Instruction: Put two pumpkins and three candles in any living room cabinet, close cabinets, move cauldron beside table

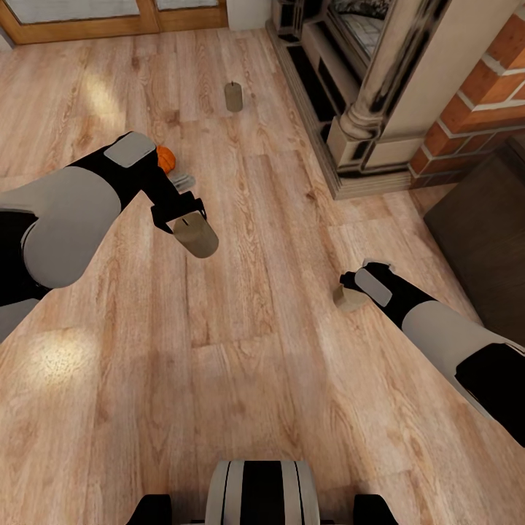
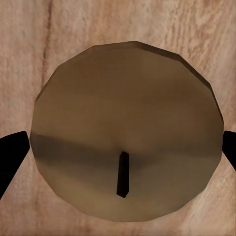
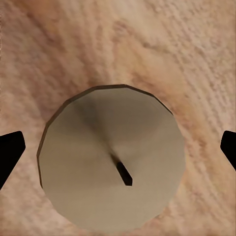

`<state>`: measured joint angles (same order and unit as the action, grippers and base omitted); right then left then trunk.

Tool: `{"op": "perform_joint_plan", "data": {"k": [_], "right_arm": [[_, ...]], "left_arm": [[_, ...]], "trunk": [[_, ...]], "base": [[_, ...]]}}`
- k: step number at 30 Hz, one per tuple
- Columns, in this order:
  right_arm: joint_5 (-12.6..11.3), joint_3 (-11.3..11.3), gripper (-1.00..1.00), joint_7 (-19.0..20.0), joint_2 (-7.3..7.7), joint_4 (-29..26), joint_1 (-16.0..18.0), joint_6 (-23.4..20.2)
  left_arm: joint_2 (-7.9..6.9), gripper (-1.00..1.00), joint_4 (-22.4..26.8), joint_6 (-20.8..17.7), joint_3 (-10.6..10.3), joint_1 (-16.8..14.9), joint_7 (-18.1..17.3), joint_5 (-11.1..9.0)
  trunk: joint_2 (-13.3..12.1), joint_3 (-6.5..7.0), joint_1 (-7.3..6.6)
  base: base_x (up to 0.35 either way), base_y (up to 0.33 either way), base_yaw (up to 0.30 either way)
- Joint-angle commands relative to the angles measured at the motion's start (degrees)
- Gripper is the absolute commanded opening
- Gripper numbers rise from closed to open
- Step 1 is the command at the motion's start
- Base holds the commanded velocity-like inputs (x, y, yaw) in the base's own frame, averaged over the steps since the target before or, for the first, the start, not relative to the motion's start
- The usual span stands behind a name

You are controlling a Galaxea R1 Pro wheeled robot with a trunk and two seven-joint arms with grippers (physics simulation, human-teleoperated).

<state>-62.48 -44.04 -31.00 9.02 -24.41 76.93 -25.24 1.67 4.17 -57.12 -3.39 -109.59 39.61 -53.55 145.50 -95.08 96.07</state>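
Note:
My left gripper (image 1: 188, 219) is shut on a tan candle (image 1: 197, 237), which hangs tilted above the plank floor. In the left wrist view the candle's top (image 2: 123, 128) and its dark wick sit between the two black fingertips (image 2: 12, 152). My right gripper (image 1: 350, 286) is open around a second candle (image 1: 350, 299), low over the floor; the right wrist view shows that candle's top (image 3: 110, 157). A third candle (image 1: 233, 96) stands upright on the floor further ahead. An orange pumpkin (image 1: 166, 157) peeks out behind my left forearm. The dark-brown cabinet (image 1: 485, 219) is at the right edge.
The stone fireplace surround (image 1: 357, 95) and red brick chimney (image 1: 485, 95) fill the upper right. Wood-framed glass doors (image 1: 95, 22) run along the top left. A small grey object (image 1: 184, 180) lies by the pumpkin. Open plank floor (image 1: 255, 350) lies between my arms.

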Motion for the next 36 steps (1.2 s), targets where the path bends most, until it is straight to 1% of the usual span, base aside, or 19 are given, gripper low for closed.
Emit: {"op": "perform_joint_plan", "data": {"k": [1,14,25,30,36], "right_arm": [[-0.4,-0.4,1.00,-0.4,0.07,-0.1,0.0,-0.2],[-0.5,-0.5,1.00,-0.4,0.00,-0.1,0.0,-0.2],[-0.5,-0.5,1.00,-0.4,-0.01,-0.1,-0.2,-0.2],[-0.5,-0.5,1.00,-0.4,-0.10,-0.1,-0.5,-0.2],[-0.5,-0.6,1.00,-0.4,-0.17,-0.1,-0.5,-0.2]], "left_arm": [[0.00,-1.00,0.1,-0.2,-0.3,0.0,0.5,-0.6],[0.24,-1.00,0.1,-0.2,-0.2,0.0,0.5,-0.7],[0.10,-1.00,0.1,-0.2,-0.2,0.0,0.5,-0.7],[0.15,-1.00,0.1,-0.2,-0.2,0.0,0.5,-0.7],[0.10,-1.00,0.0,-0.2,-0.2,0.0,0.5,-0.7]], "trunk": [[0.0,-0.04,-0.01],[0.0,-0.04,-0.01],[0.0,-0.04,-0.01],[0.1,-1.14,0.12],[0.1,-1.14,0.12]], "base": [[0.000,0.000,0.000],[0.000,0.000,0.000],[0.000,0.000,0.000],[0.000,0.000,0.000],[0.000,0.000,0.000]]}}
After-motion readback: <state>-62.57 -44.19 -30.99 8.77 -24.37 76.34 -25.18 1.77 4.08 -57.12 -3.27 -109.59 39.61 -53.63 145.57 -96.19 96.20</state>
